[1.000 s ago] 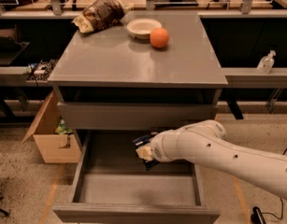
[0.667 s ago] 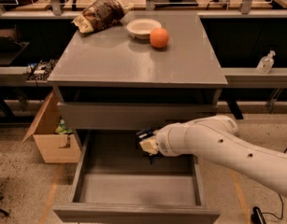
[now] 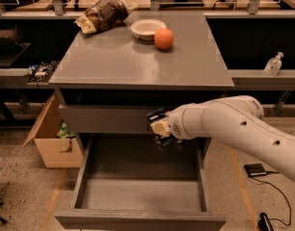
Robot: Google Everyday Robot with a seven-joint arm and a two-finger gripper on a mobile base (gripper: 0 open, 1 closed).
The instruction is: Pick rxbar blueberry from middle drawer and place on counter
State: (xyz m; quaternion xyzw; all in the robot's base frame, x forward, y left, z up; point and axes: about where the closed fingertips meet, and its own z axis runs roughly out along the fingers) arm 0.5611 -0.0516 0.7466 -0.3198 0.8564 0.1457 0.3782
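The gripper (image 3: 159, 126) sits just right of the frame's centre, at the end of a thick white arm (image 3: 233, 126) that comes in from the lower right. It hangs in front of the closed upper drawer front (image 3: 106, 118) and above the back part of the open middle drawer (image 3: 137, 220). Its fingers pinch the rxbar blueberry (image 3: 156, 115), a small dark bar with blue on the wrapper. The bar pokes out at the upper left of the gripper, clear of the drawer floor and below the edge of the tabletop (image 3: 137, 61).

The middle drawer is pulled out toward the bottom of the frame, and its grey floor shows between low side walls.

On the grey tabletop, toward the upper middle of the frame, an orange (image 3: 164, 38) lies just beside a pale bowl (image 3: 148, 29). A brown snack bag (image 3: 103, 14) lies at the back left corner, apart from both.

On the floor at the left, an open cardboard box (image 3: 53, 143) stands next to the cabinet. At the right edge, a clear pump bottle (image 3: 274, 64) stands on a low ledge. A small black device (image 3: 255, 169) with a cable lies on the floor at the lower right.
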